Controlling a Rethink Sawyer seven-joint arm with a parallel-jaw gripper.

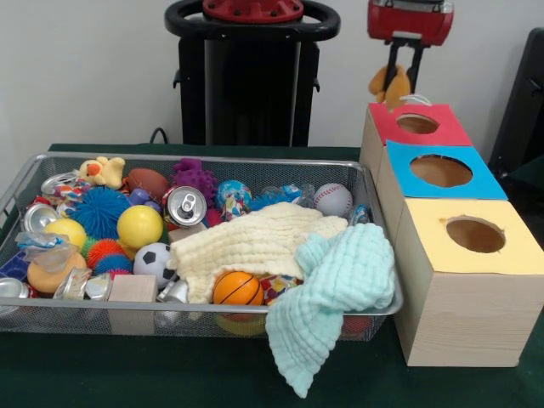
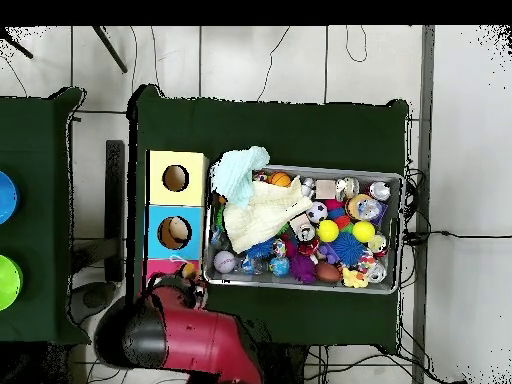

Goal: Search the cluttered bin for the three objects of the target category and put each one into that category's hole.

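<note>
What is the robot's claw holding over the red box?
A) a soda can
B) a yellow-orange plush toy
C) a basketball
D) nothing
B: the claw grips a yellow-orange plush toy hanging above the red box; the basketball and soda can lie in the bin.

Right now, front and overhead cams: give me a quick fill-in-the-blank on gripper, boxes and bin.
The gripper hangs over the box with the ____ top, holding a yellow-orange plush toy.
The middle box's top is ____.
A mint cloth hangs over the bin's ____ rim in the front view.

Missing words: red; blue; near
</note>
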